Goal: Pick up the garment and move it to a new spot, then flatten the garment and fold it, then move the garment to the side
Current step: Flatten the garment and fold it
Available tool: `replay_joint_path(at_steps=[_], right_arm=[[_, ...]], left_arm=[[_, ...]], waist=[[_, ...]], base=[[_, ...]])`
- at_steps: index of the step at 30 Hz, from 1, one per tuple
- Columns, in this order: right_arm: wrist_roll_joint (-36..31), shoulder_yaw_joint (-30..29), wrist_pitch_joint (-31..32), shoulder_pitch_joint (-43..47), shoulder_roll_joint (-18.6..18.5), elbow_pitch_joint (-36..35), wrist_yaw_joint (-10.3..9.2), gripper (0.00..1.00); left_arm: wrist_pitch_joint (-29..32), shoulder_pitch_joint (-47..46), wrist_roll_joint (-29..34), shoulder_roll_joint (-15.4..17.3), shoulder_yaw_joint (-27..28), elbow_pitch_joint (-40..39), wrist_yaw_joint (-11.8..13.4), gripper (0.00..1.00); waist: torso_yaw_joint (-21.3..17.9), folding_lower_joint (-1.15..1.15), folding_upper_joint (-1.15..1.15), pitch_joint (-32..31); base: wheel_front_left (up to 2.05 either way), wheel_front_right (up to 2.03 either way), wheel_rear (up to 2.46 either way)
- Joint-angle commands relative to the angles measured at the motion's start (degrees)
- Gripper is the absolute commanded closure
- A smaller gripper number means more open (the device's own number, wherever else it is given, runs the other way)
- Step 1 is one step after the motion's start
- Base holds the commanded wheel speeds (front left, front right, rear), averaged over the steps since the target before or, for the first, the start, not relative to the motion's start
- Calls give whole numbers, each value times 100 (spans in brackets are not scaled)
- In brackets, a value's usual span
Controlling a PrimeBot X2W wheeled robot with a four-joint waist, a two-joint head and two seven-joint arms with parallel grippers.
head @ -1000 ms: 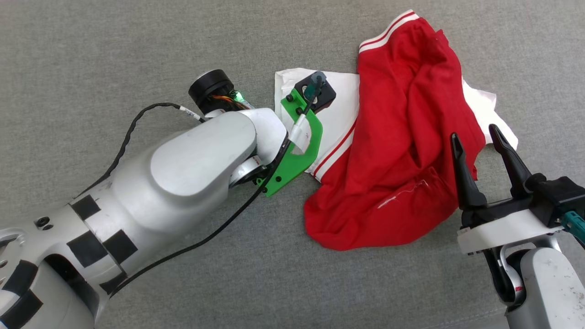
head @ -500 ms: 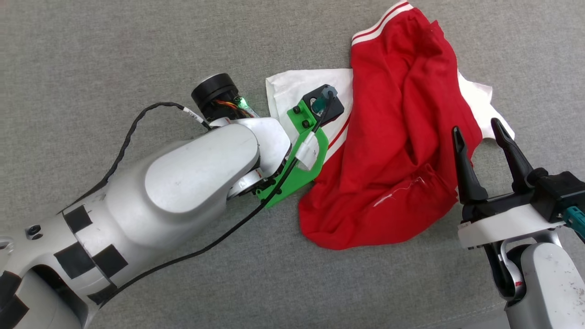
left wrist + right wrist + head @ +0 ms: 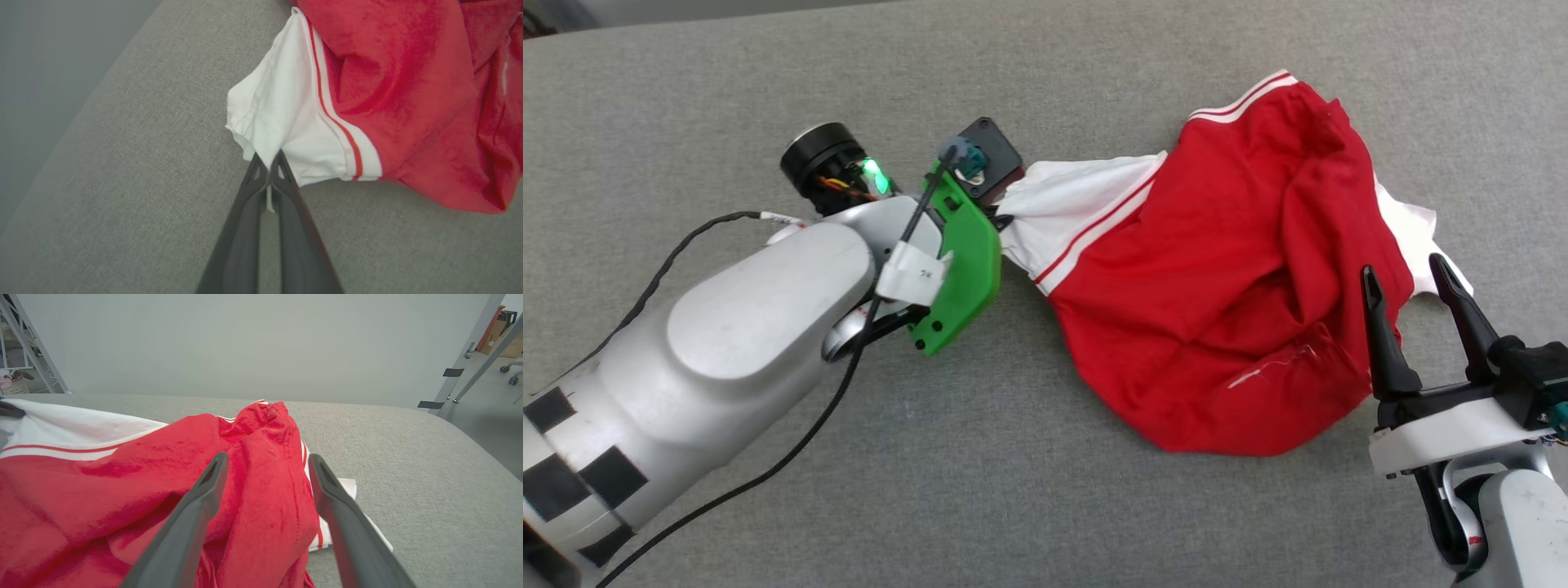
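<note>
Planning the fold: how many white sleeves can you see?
2. One white sleeve is pinched in the left gripper; the other sleeve pokes from under the red body by the right gripper.

My left arm (image 3: pixel 760 327) reaches in from the lower left of the head view, its silver forearm slanting up toward the middle. The wrist carries a green bracket (image 3: pixel 956 261). The left gripper (image 3: pixel 269 157) has its two dark fingers pressed together, tips pinching the white sleeve (image 3: pixel 278 110) of the garment (image 3: pixel 408 81). My right gripper (image 3: pixel 1402 268) sits at the lower right on its pale wrist, with fingers pointing up and spread wide apart.
</note>
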Motion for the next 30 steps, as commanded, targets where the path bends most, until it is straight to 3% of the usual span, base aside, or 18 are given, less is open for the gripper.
replay_joint_path(at_steps=[1,5,19,25,29,30], right_arm=[[-25,-31,-52,81,-37,24,-3,0],[-9,-94,-52,210,-70,80,-3,0],[71,-274,-52,587,-122,306,-3,0],[88,-318,-52,598,-136,393,-3,0],[91,-330,-26,597,-145,465,-3,0],[86,-372,2,621,-156,497,-3,0]], left_arm=[[-127,180,-20,138,57,-40,57,100],[-478,504,-114,542,253,-295,350,100],[-1476,2160,-807,2124,877,-1312,1772,100],[-1905,3077,-1343,2133,913,-1324,2154,100],[-2138,3627,-1660,1848,816,-1022,2137,100],[-2203,3882,-1782,1543,688,-717,2043,100]], waist=[[315,-1,0,-311],[477,-1,0,-488],[904,-1,0,-791],[936,-1,0,-801],[918,-1,0,-821],[917,-1,0,-860]], base=[[0,0,0],[0,0,0],[0,0,0],[0,0,0],[0,0,0],[0,0,0]])
